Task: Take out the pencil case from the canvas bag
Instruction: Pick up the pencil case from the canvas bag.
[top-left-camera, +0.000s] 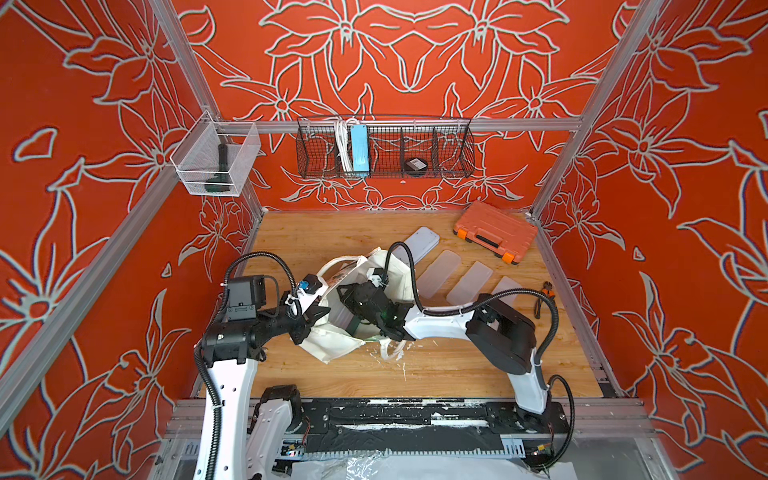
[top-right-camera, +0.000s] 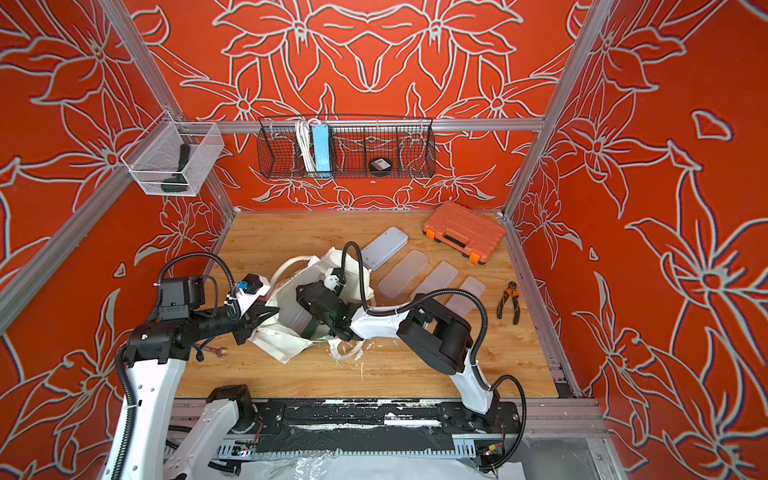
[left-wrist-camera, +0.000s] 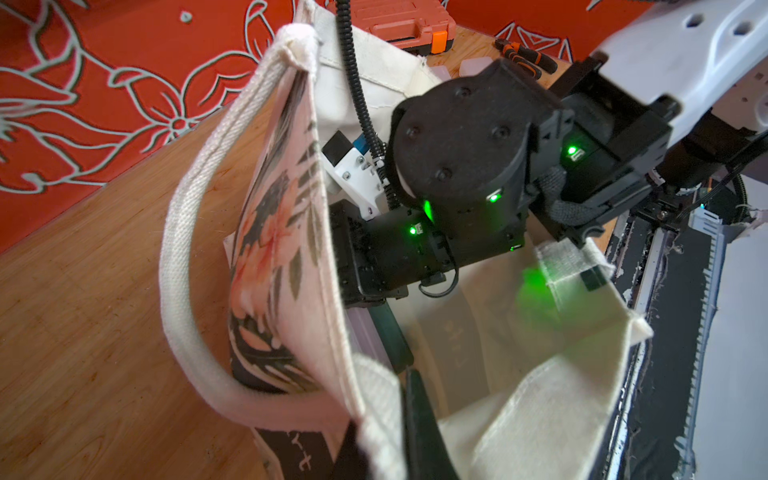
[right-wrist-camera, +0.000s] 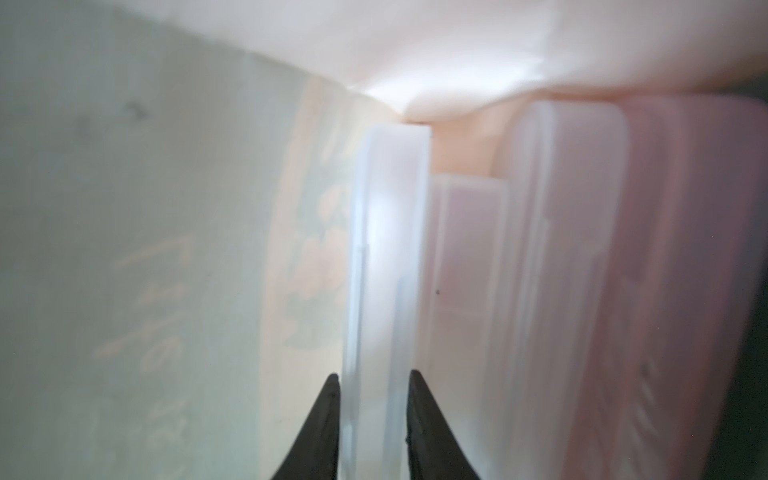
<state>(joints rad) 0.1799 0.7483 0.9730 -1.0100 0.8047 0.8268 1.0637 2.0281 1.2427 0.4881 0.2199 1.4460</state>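
Observation:
The cream canvas bag (top-left-camera: 338, 347) (top-right-camera: 282, 343) lies mid-table with its mouth held open; its floral panel (left-wrist-camera: 286, 249) and looped handle (left-wrist-camera: 178, 266) show in the left wrist view. My left gripper (top-left-camera: 316, 319) (top-right-camera: 266, 318) (left-wrist-camera: 386, 415) is shut on the bag's rim. My right gripper (top-left-camera: 354, 328) (top-right-camera: 311, 331) (right-wrist-camera: 374, 374) reaches down inside the bag. There it is shut on the thin edge of a translucent white pencil case (right-wrist-camera: 386, 249) standing on end. Three more cases (right-wrist-camera: 469, 291) stand beside it inside the bag.
Several translucent cases (top-left-camera: 438, 268) lie in a row on the wooden table right of the bag. An orange toolbox (top-left-camera: 494, 235) sits at the back right, pliers (top-left-camera: 544, 297) by the right wall, a wrench (top-right-camera: 216, 351) under the left arm. A wire basket hangs on the back rail.

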